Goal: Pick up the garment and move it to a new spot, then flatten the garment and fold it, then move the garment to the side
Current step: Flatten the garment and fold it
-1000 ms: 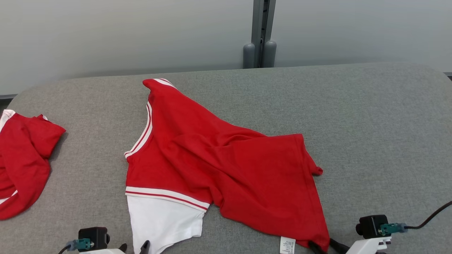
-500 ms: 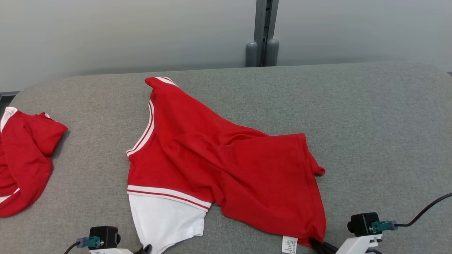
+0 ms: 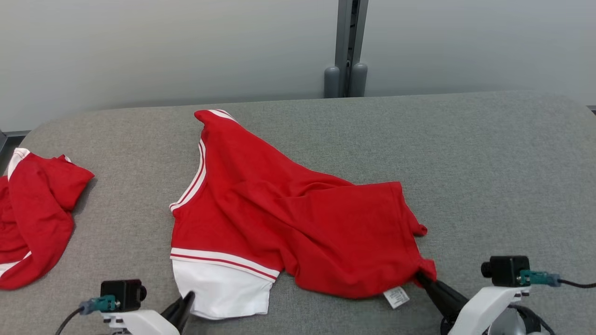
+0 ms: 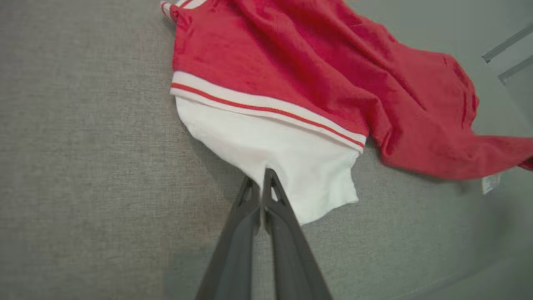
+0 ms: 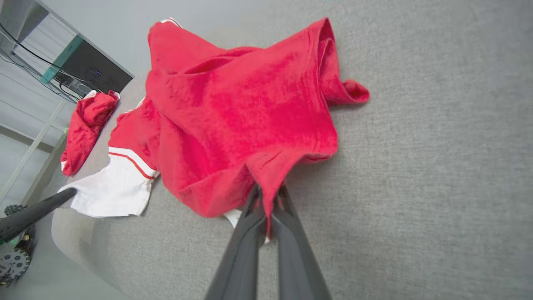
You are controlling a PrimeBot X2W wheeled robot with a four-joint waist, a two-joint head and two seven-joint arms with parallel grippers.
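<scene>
1. Garment [image 3: 298,218]: red with a white part, it lies crumpled on the pad ahead of both my grippers, its near edge at my fingertips.
2. My left gripper [image 4: 261,178] is pinched together on the near edge of the white part [image 4: 270,150]. The cloth puckers toward the tips, so I judge I have it.
3. My right gripper [image 5: 268,191] is clamped on the red hem corner [image 5: 266,175], which rises in a peak off the pad. The label [image 3: 396,297] shows just to its left.
4. I hold two near corners well apart, I think, so that a lift will spread the cloth between my arms rather than bunch it.
5. The pad [image 3: 489,163] is grey woven fabric, soft-looking, with bare room to the right of my right gripper.
6. A second red garment [image 3: 37,218] lies heaped far to the left of my left gripper, apart from mine.
7. Beyond the pad stand a pale wall [image 3: 139,46] and a grey post [image 3: 345,46].
</scene>
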